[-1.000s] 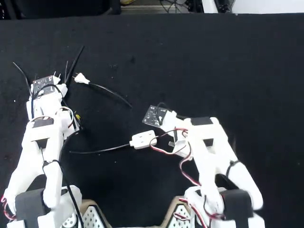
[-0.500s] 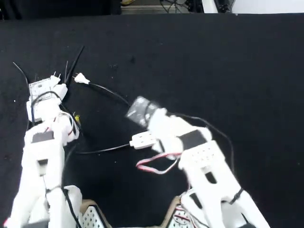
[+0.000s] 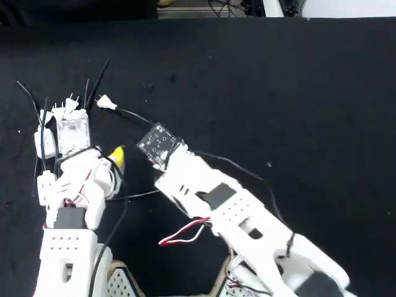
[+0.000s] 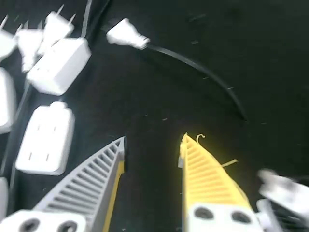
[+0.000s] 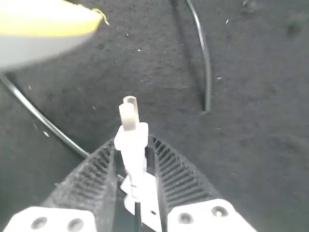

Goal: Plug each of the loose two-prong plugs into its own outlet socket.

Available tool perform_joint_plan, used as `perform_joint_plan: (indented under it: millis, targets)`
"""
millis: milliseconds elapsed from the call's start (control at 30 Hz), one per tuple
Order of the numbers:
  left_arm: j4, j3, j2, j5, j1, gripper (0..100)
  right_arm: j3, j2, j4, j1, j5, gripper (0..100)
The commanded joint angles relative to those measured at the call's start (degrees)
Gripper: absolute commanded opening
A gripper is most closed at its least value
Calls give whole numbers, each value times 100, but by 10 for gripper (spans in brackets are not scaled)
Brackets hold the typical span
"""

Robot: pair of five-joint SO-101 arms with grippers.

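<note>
A white two-prong plug [image 5: 130, 126] is gripped between the closed jaws of the right gripper [image 5: 133, 145]. Its prongs point away from the wrist, over the black table [image 3: 278, 80].

A second ago the right arm [image 3: 235, 213] sat folded at the lower right of centre in the high view. Now it stretches diagonally toward the centre left and covers the spot where a white corded piece lay. The left arm [image 3: 71, 204] has risen and moved slightly to the right, uncovering a cluster of white parts in the upper left.

In that cluster, the left wrist view shows three loose plugs. One is a corded plug [image 4: 126, 35] on a black cord, lying apart from the rest. The other two plugs [image 4: 57, 25] sit close together with their prongs up. Beside them lie two socket blocks: an upper block [image 4: 60, 65] and a lower block [image 4: 46, 140] with visible slots. More white pieces are cut off at the frame edge.

The left gripper [image 4: 152, 145] is open above bare table just beside the lower block. Its grey and yellow fingers are apart with nothing between them.
</note>
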Motion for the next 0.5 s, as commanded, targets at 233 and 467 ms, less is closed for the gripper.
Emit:
perform_joint_plan:
  millis: [233, 467]
  targets:
    - [9, 541, -1538, 818, 382, 184, -22, 576, -651, -818, -308, 11]
    - [18, 980, -2145, 580, 813, 184, 391, -215, -651, -826, -316, 11]
